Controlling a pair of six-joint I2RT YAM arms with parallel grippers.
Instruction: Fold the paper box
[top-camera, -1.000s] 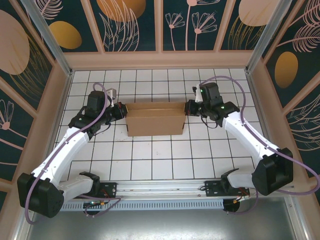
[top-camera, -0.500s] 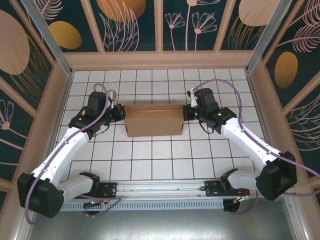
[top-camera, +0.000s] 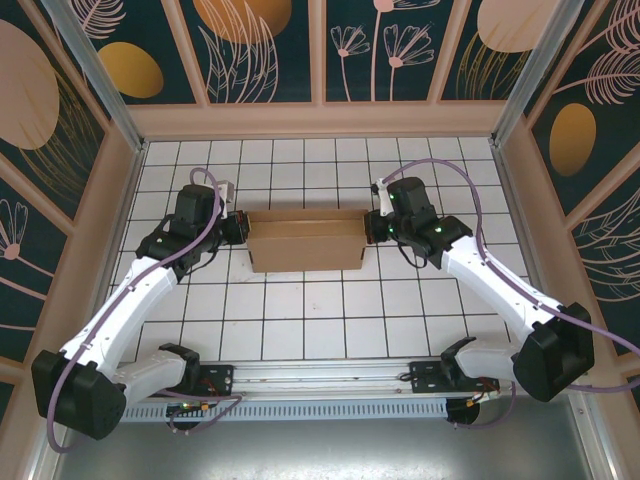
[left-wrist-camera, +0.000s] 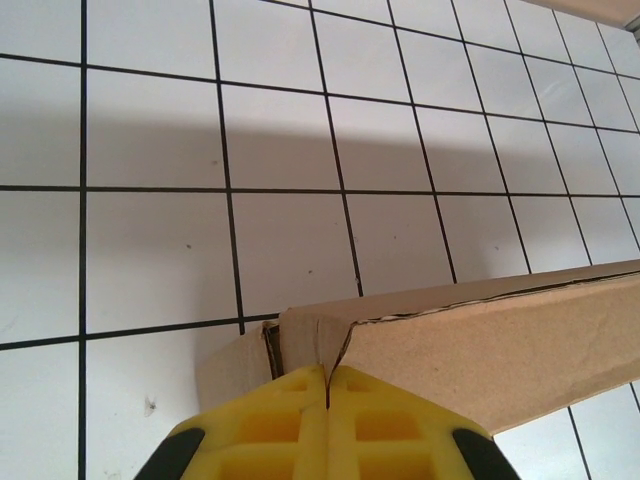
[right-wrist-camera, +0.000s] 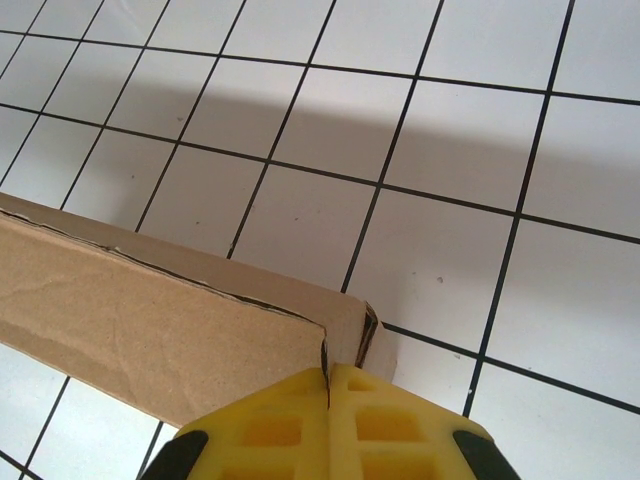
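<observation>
Relative to one second earlier, top view: right gripper (top-camera: 372, 226) is still against the box (top-camera: 305, 245), now slightly leftward on the tiled table (top-camera: 300, 320), left gripper (top-camera: 240, 228) at its other end. Left wrist: yellow pads (left-wrist-camera: 270, 430) pressed together, pinching the box's (left-wrist-camera: 480, 340) end corner. Right wrist: pads (right-wrist-camera: 390, 430) likewise clamped tight on the opposite end corner of the box (right-wrist-camera: 150, 310).

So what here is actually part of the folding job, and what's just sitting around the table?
Part of the job: the paper box; the left gripper pinching its left end; the right gripper pinching its right end.

Just there: the tiled table; the patterned wall panels; the purple cables on the arms.
</observation>
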